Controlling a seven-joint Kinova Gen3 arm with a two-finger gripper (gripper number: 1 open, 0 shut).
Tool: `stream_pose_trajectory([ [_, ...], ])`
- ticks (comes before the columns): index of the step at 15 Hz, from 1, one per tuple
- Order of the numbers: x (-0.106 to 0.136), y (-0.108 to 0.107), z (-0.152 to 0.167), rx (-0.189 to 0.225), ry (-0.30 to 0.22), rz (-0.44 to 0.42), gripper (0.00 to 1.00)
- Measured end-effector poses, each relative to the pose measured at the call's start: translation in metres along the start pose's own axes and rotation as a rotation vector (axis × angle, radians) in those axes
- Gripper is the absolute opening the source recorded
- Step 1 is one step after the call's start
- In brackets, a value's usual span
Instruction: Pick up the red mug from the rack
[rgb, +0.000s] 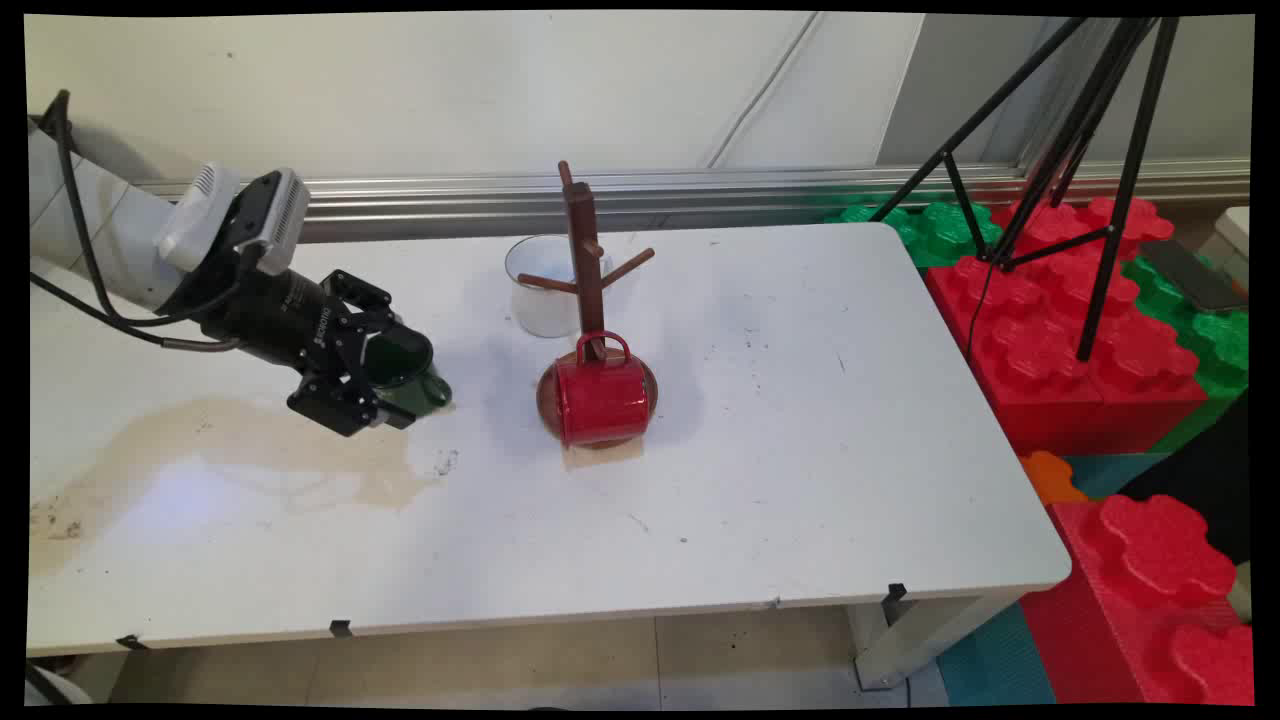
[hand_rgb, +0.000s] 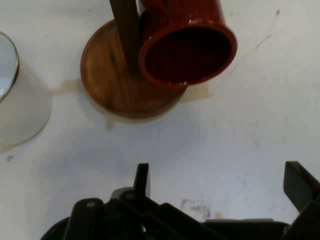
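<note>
My gripper (rgb: 385, 368) hangs low over the table's left part with its fingers spread wide; in the hand view only bare table shows between the gripper (hand_rgb: 220, 180) fingertips. A dark green mug (rgb: 418, 388) stands upright right at the fingers, partly hidden by them; contact cannot be told. Straight ahead stands a brown wooden mug tree (rgb: 583, 250) on a round base (hand_rgb: 115, 87). A red mug (rgb: 600, 402) rests on its side on that base, and its mouth faces the hand camera as the red mug (hand_rgb: 187, 50). A white cup (rgb: 535, 290) (hand_rgb: 15, 100) stands behind the tree.
A brownish stain (rgb: 250, 450) spreads over the table's left front. Off the table's right edge are big red foam blocks (rgb: 1080, 340) and green ones, with a black tripod (rgb: 1090, 150) standing on them.
</note>
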Motion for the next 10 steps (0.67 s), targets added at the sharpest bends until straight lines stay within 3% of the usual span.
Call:
stream_pose_trajectory([
  [10, -0.005, 0.012, 0.025, -0.058, 0.090, -0.144, 1.00],
])
